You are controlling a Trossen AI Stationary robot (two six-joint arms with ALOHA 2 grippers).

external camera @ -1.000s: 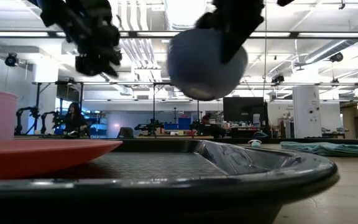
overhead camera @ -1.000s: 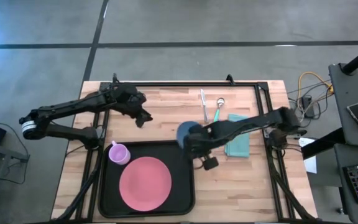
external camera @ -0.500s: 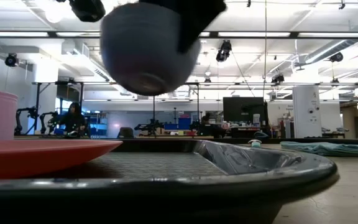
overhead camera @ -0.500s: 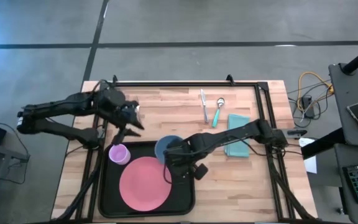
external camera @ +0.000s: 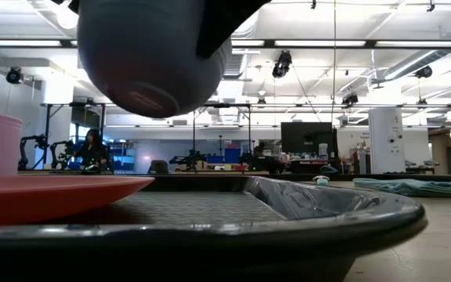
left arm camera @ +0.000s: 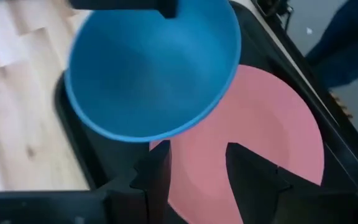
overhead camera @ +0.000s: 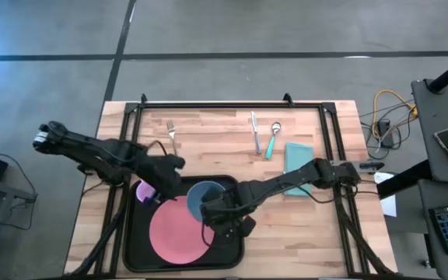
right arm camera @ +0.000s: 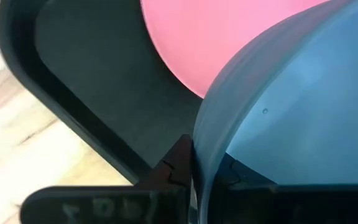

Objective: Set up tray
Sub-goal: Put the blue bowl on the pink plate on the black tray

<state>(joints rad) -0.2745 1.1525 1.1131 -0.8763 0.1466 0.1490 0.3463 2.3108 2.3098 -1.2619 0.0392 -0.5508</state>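
Two arms: both reach over the tray (overhead camera: 131,253) at the lower centre-left of the high view.
Tray position: flat on the wooden table (overhead camera: 302,233), holding the pink plate (overhead camera: 179,231) and pink cup (overhead camera: 143,191).
Right gripper (overhead camera: 225,219): pinches the rim of the blue bowl (overhead camera: 203,197), held above the tray beside the plate.
Left gripper (left arm camera: 196,163): fingers spread, empty, hovering above the plate near the bowl.
Tray handling: likely stiff, light plastic with a textured floor; loaded, it would tip easily.
Grip site: the low raised rim, probably at mid-length of a long edge.
Bowl handling: smooth wall, seemingly rigid; a rim pinch could slip.
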